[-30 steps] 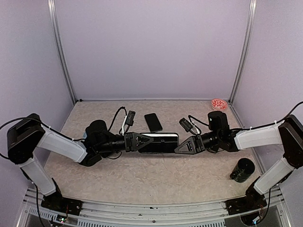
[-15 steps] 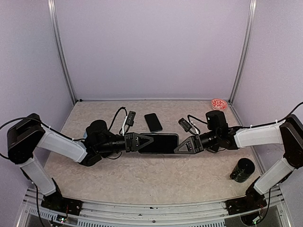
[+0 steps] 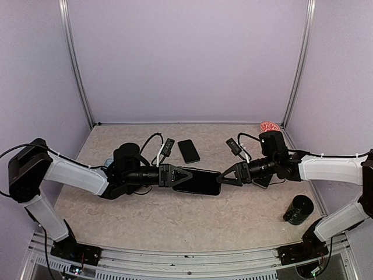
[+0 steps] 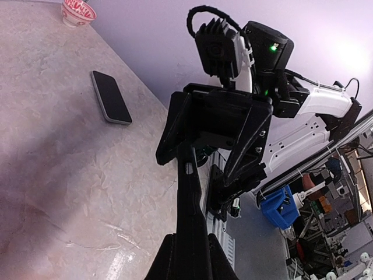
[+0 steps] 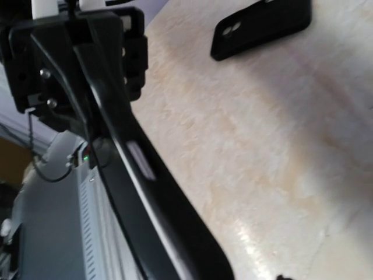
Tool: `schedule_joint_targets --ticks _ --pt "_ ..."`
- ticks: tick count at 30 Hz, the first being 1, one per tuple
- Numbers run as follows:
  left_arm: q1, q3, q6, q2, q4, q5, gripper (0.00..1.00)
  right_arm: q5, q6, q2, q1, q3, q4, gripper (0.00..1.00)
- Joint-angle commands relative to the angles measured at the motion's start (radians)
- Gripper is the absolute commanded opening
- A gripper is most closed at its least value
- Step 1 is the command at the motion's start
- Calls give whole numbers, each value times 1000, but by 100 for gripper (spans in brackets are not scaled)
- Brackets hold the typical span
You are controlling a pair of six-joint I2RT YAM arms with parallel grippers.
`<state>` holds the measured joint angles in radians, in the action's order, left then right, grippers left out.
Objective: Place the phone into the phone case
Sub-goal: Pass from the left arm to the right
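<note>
My left gripper (image 3: 179, 175) is shut on the left end of the black phone (image 3: 201, 181) and holds it edge-up above the table's middle. The left wrist view looks along the phone's thin edge (image 4: 189, 192), which is pinched between the fingers (image 4: 166, 259). My right gripper (image 3: 225, 174) stands open around the phone's right end. In the right wrist view the phone's edge (image 5: 145, 192) runs free and none of the right fingers show. The black phone case (image 3: 188, 150) lies flat on the table behind them, with two holes at one end (image 5: 262, 24).
A small red-and-white bowl (image 3: 269, 128) sits at the back right corner. A black cylinder (image 3: 300, 210) stands near the right arm's base. Lilac walls close in the table on three sides.
The right gripper has opened around the phone's end. The left arm has lowered the phone a little, and the phone's right end now dips.
</note>
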<state>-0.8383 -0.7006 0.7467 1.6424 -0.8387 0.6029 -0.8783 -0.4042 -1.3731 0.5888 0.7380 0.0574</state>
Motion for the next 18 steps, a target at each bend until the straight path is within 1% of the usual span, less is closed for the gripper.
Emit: schedule_joint_targets --ticks 1,6,8,9,11,12,17,18 --pt "-4 -66 -37 -51 71 38 4 106 52 47 11 11 -41 68" --pt "-3 -114 -55 -53 192 61 4 220 110 95 42 -5 -44 75" --pt "-2 -124 -55 -50 220 69 4 250 128 117 59 -19 -23 81" --pt "-2 -128 -47 -47 225 75 4 268 138 128 70 -26 -16 82" --pt "-2 -139 -29 -35 237 92 4 311 164 145 98 -37 -5 92" --pt "-2 -146 -21 -29 244 100 4 326 175 153 110 -42 0 95" --pt "-4 -184 14 9 271 136 4 381 228 186 170 -59 21 97" --pt "-5 -190 21 19 271 145 4 395 237 191 183 -60 22 99"
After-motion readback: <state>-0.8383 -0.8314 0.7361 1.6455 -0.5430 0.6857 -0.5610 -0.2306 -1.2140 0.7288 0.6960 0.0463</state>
